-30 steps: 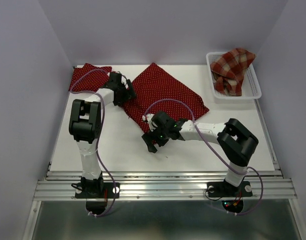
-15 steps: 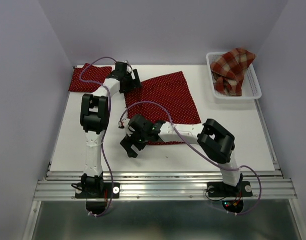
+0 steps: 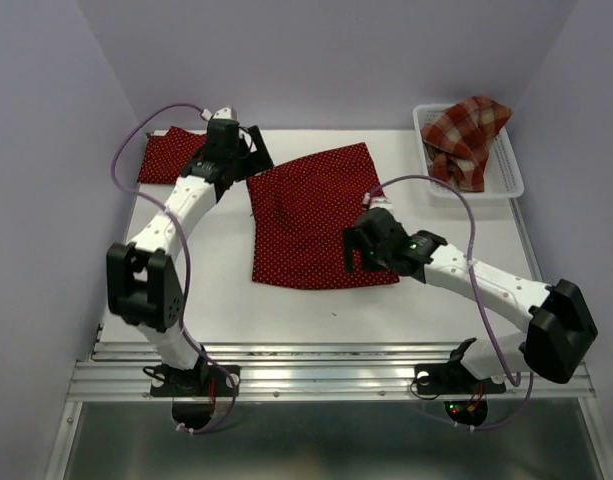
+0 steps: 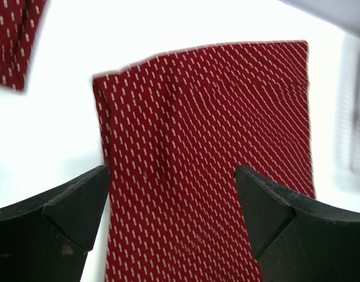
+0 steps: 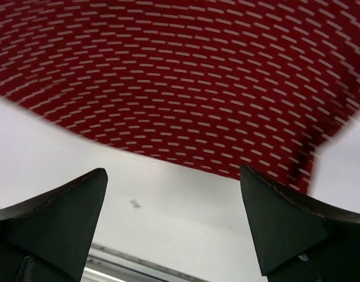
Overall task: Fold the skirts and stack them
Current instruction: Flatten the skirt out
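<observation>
Both grippers stand wide open with nothing held. From the overhead camera I see the left gripper (image 3: pixel 248 160) at the far-left corner of the spread polka-dot skirt (image 3: pixel 316 215). Its wrist view shows the two black fingers (image 4: pixel 68 205) apart with the dotted cloth between them. The right gripper (image 3: pixel 358 246) sits over the skirt's right side, near its front corner. In its own view the fingers (image 5: pixel 273 217) frame the near hem and bare white table (image 5: pixel 168 235). Neither set of fingertips touches the cloth.

That skirt lies flat, dark red with tiny white dots, in the middle of the table (image 3: pixel 226 290). It has a slight ridge along its left edge and soft wrinkles near the centre.

A second dark red dotted skirt (image 3: pixel 166 158) lies at the back-left corner, well apart from the first. The left forearm and a loop of purple cable (image 3: pixel 126 160) cross in front of it, so I only see part of it. One corner of it shows at the top left of the left wrist view (image 4: pixel 12 35). Another purple cable (image 3: pixel 456 195) arches over the right arm, above the bare table between the skirt and the basket. A small dark speck (image 3: pixel 333 314) marks the table just in front of the spread skirt.

At the back-right corner stands the white mesh basket (image 3: pixel 511 178). The red-and-cream plaid skirt (image 3: pixel 466 135) is bunched up inside it and rises above the rim.
</observation>
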Controlling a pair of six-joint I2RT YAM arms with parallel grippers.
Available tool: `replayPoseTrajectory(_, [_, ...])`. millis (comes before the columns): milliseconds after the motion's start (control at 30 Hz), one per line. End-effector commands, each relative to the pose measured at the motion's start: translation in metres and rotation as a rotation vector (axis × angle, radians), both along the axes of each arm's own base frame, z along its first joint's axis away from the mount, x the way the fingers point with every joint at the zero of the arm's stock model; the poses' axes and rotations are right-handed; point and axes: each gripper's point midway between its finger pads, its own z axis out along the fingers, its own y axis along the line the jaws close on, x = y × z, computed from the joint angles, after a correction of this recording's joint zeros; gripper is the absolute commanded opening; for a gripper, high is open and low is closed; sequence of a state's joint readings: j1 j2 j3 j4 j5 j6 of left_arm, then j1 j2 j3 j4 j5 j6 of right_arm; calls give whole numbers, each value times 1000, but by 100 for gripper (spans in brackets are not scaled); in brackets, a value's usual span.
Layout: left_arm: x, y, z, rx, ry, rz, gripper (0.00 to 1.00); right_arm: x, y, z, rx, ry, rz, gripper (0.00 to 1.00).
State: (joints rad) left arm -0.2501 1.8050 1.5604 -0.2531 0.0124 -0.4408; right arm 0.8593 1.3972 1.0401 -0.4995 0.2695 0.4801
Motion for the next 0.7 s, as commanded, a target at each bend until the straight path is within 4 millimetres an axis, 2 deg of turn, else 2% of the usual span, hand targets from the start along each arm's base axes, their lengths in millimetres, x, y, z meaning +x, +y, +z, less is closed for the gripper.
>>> replayPoseTrajectory(0, [-65, -14, 0, -52, 13, 32, 99, -15, -102, -38, -136, 141, -371, 100])
replayPoseTrajectory(33, [-92, -18, -13, -68, 39, 6, 99, -14, -116, -43, -142, 161, -414, 100])
replayPoseTrajectory(67, [-111, -38, -20, -107, 65, -59, 99, -21, -126, -47, -173, 191, -433, 100])
replayPoseTrajectory(100, [-125, -47, -13, -156, 54, -85, 99, -24, -131, -49, -195, 202, -439, 100])
replayPoseTrajectory(133, [-146, -51, -39, -157, 116, -112, 99, -26, -137, -51, -219, 209, -456, 100])
replayPoseTrajectory(167, [-164, -64, -46, -177, 148, -161, 99, -30, -146, -54, -246, 226, -480, 100])
replayPoseTrajectory(233, [-193, -69, -65, -196, 206, -201, 99, -35, -157, -57, -280, 237, -505, 100])
replayPoseTrajectory(333, [-225, -73, -88, -199, 275, -242, 99, -37, -165, -61, -310, 235, -498, 100])
replayPoseTrajectory(400, [-233, -72, -97, -197, 297, -248, 99, -33, -166, -66, -321, 235, -500, 100])
replayPoseTrajectory(467, [-239, -66, -110, -180, 325, -231, 99, -27, -156, -71, -292, 235, -470, 100])
replayPoseTrajectory(667, [-240, -61, -130, -146, 365, -208, 99, -8, -140, -89, -280, 220, -416, 95])
